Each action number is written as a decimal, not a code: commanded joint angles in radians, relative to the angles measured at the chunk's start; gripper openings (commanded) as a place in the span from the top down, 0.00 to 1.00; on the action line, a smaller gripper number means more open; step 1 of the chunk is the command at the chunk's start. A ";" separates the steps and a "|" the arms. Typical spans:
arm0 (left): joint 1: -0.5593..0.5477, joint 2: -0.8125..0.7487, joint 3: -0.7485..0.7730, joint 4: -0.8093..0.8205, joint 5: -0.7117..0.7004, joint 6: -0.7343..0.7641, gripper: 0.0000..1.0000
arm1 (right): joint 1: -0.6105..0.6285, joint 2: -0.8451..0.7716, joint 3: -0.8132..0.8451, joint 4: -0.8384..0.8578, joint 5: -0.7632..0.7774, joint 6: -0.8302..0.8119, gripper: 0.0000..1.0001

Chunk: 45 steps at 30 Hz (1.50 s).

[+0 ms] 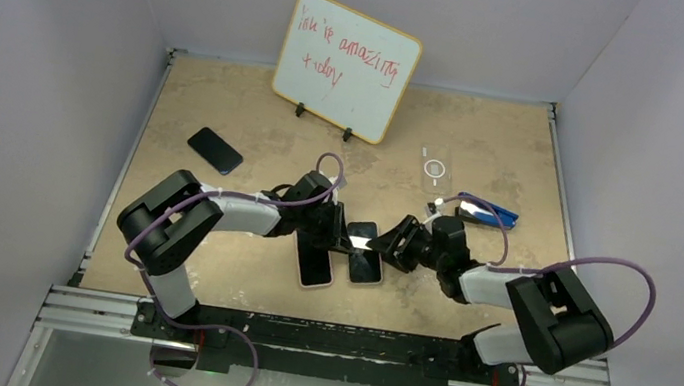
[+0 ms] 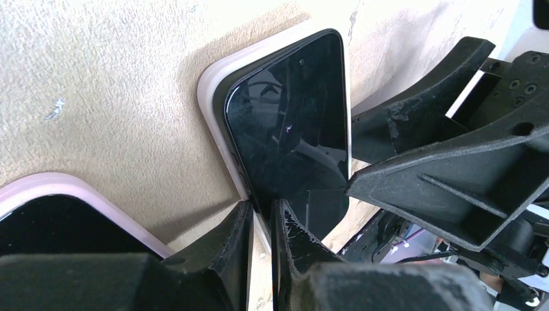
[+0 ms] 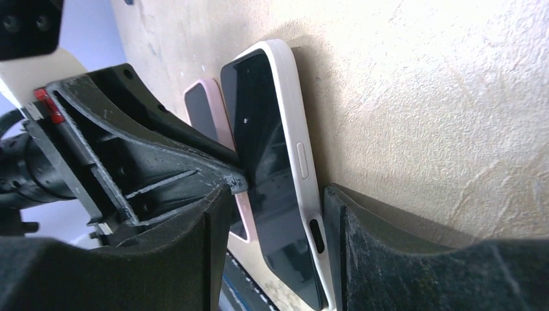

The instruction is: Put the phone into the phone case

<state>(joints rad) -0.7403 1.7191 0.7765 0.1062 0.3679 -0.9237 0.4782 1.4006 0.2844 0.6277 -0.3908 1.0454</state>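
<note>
Behind left jaws, phone (image 2: 285,129) corner.

the left arm (image 1: 239,211) and right arm (image 1: 485,284) have pale grey links between chunky black joints, each trailed by a thin purple cable (image 1: 601,259). the left gripper (image 2: 262,220) and right gripper (image 3: 275,194) have matte black, ribbed fingers; a small red tab (image 3: 42,97) sits on the left one.

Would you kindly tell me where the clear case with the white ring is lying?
In the top view, the clear case lies flat toward the far right of the table, just right of the whiteboard and behind the blue object.
</note>
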 commanded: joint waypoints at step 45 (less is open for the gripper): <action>0.174 -0.494 0.242 -0.325 0.074 0.259 0.14 | -0.027 -0.345 0.152 0.049 -0.185 -0.013 1.00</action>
<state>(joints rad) -0.6353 1.2842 1.0473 -0.2111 0.3958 -0.7074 0.4557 1.1110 0.4168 0.5236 -0.5007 0.9607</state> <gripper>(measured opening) 0.863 0.071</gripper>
